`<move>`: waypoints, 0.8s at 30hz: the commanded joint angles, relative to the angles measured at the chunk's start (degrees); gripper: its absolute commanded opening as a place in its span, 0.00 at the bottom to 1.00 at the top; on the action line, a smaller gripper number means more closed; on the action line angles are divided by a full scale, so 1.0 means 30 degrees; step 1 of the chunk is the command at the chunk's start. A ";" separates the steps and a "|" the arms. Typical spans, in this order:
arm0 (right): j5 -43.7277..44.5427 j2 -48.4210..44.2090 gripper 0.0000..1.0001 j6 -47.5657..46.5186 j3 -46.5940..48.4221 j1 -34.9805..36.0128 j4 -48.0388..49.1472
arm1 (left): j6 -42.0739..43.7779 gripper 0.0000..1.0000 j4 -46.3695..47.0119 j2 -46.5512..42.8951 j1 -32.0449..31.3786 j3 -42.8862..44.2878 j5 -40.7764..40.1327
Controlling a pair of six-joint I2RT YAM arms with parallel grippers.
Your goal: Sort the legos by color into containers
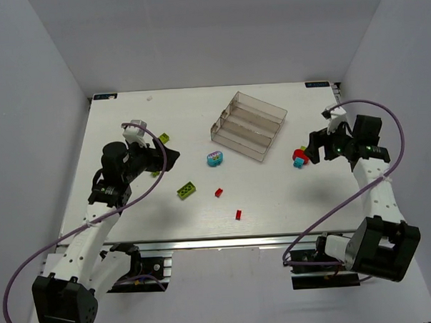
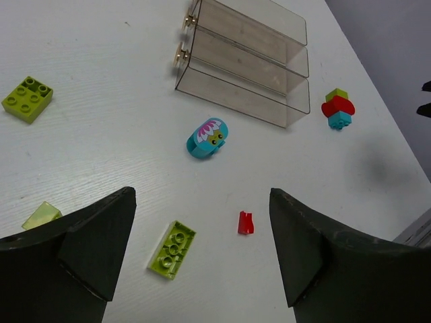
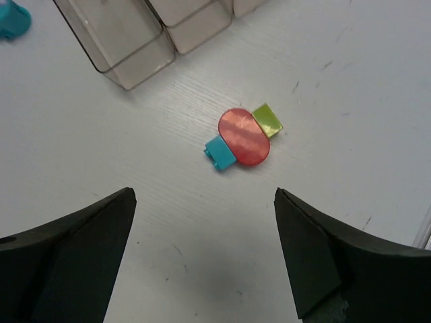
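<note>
Clear plastic, the stepped tray (image 1: 248, 126) sits toward the far middle of the white desk (image 1: 274, 202). The legos lie scattered on the desk outside it. The left arm reaches in high from the left, and the left gripper (image 1: 171, 158) has its jaws released and spread. Its wrist view frames a lime brick (image 2: 172, 248) and a small red brick (image 2: 246, 223). The right arm bends inward, the right gripper (image 1: 309, 152) just beside a red, cyan and lime cluster (image 3: 244, 136), jaws wide and empty. A pale yellow-green piece (image 2: 42, 215) is partly hidden by a finger. Both wrist views cut off the tray's end.
</note>
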 commanded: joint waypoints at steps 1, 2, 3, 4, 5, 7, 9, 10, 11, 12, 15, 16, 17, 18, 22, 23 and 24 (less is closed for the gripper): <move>0.3378 0.0336 0.89 0.1567 -0.0296 0.0821 0.0412 | -0.0211 0.90 -0.0002 -0.0314 -0.0084 0.0676 0.0895; 0.3940 0.0836 0.89 0.1773 0.0110 0.1142 0.0355 | -0.0211 0.91 0.0028 -0.0286 -0.0084 0.0676 0.0983; 0.5164 0.1421 0.89 0.2239 0.0288 0.1203 0.0412 | -0.0211 0.94 0.0057 -0.0285 -0.0084 0.0676 0.1100; 0.5727 0.2732 0.89 0.3897 0.0551 0.1291 0.0529 | -0.0240 0.96 0.0115 -0.0285 -0.0084 0.0647 0.1130; 0.6255 0.3470 0.89 0.4957 0.1192 0.1436 0.0559 | -0.0299 0.97 0.0116 -0.0285 -0.0084 0.0647 0.1160; 0.6992 0.5602 0.89 0.6835 0.2014 0.1642 0.0093 | -0.0270 0.97 0.0116 -0.0198 -0.0084 0.0618 0.1131; 0.7226 0.6491 0.89 0.8974 0.2515 0.1905 0.0206 | -0.0270 0.97 0.0116 -0.0168 -0.0084 0.0617 0.1102; 0.8039 0.6988 0.89 0.9388 0.2517 0.2081 0.0411 | -0.0270 0.97 0.0058 -0.0110 -0.0084 0.0617 0.1043; 0.8917 0.7196 0.89 1.0349 0.2575 0.2198 0.0819 | -0.0241 0.97 0.0057 -0.0109 -0.0084 0.0617 0.1043; 0.9593 0.7517 0.89 1.0678 0.2633 0.2287 0.0968 | -0.0212 0.98 0.0057 -0.0109 -0.0084 0.0617 0.1014; 0.8961 0.7930 0.89 1.1121 0.2868 0.2287 0.1407 | -0.0211 0.97 0.0057 -0.0051 -0.0084 0.0646 0.1071; 0.8868 0.7959 0.89 1.1295 0.2926 0.2288 0.1525 | -0.0153 0.97 0.0057 -0.0022 -0.0084 0.0647 0.1101; 0.8577 0.7960 0.89 1.1325 0.2927 0.2288 0.1932 | -0.0153 0.97 0.0086 -0.0051 -0.0084 0.0647 0.1101; 0.8284 0.7902 0.88 1.1239 0.2927 0.2259 0.2168 | -0.0153 0.97 0.0058 -0.0022 -0.0084 0.0647 0.1101; 0.7756 0.8307 0.88 1.1910 0.3449 0.2259 0.2086 | -0.0123 0.97 0.0057 0.0007 -0.0084 0.0647 0.1101; 0.7435 0.8688 0.88 1.2028 0.3773 0.2316 0.1068 | -0.0123 0.98 0.0115 0.0037 -0.0084 0.0647 0.1217; 0.7142 0.8692 0.88 1.2145 0.4009 0.2346 0.0768 | -0.0123 0.97 0.0116 0.0066 -0.0084 0.0647 0.1247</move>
